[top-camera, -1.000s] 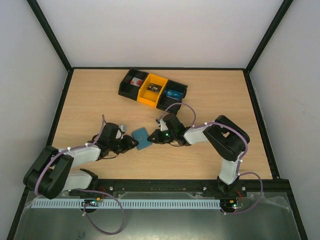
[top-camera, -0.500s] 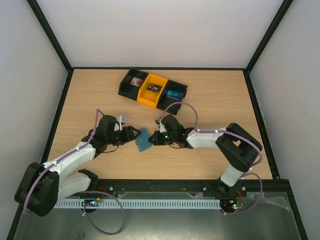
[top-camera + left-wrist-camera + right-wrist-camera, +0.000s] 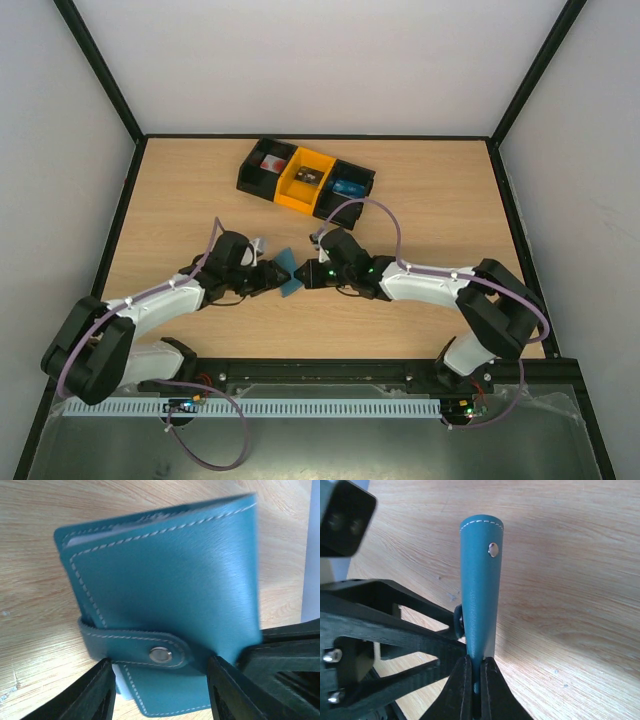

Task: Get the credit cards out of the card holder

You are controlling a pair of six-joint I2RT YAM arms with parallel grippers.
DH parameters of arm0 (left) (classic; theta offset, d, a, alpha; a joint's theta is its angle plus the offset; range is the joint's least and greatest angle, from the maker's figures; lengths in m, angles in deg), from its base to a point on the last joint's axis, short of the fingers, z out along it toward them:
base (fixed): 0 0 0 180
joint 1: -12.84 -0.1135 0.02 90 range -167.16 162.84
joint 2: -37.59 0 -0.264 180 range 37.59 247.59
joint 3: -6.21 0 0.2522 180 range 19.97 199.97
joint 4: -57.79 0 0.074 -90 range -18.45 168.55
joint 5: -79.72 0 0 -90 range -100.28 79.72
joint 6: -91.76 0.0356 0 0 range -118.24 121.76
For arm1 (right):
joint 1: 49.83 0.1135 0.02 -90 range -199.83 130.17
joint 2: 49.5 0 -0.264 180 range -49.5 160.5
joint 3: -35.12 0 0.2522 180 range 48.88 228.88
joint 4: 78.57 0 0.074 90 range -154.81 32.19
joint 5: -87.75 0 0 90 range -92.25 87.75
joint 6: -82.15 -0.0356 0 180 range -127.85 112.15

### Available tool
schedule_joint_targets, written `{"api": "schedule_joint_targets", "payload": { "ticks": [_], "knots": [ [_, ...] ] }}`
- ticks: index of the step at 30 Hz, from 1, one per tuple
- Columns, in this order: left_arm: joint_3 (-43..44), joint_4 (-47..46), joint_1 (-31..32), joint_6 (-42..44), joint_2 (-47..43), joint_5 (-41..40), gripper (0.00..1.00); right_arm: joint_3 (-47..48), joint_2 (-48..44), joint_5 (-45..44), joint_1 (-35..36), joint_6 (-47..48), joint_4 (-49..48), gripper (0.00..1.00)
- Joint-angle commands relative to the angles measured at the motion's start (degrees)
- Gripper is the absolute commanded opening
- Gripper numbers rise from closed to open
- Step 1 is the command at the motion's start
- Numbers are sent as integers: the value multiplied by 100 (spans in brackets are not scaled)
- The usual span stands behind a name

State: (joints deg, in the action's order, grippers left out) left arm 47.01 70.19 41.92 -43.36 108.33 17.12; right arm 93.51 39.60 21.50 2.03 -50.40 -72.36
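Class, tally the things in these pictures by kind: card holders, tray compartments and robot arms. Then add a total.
Card holder: 1
Tray compartments: 3
Robot arms: 2, left arm and right arm
Total: 6

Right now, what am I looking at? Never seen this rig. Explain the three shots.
Two robot arms, the left arm and the right arm, are bolted to a light wooden table. The wide shot looks down from above and behind them. The other two come from a camera on each wrist. At the back sits a row of black and yellow plastic bins. Between the arms is a slate-blue stitched leather card holder, its snap tab closed. The right arm's fingers pinch one edge of it. The left arm's fingers straddle its tab end; I cannot tell whether they squeeze it.
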Motion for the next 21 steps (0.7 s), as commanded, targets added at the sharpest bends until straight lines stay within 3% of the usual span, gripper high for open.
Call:
{"api": "schedule_joint_targets", "payload": {
  "ticks": [1,13,21],
  "knots": [
    [-14,-20,44,151,157,28,51,-30,-304,-15,49,-76,-179,2],
    [-16,268,45,472,431,-551,43,-108,-182,187,53,-35,-328,2],
    [189,687,45,502,265,-864,43,-125,-230,130,67,36,-212,2]
  ]
}}
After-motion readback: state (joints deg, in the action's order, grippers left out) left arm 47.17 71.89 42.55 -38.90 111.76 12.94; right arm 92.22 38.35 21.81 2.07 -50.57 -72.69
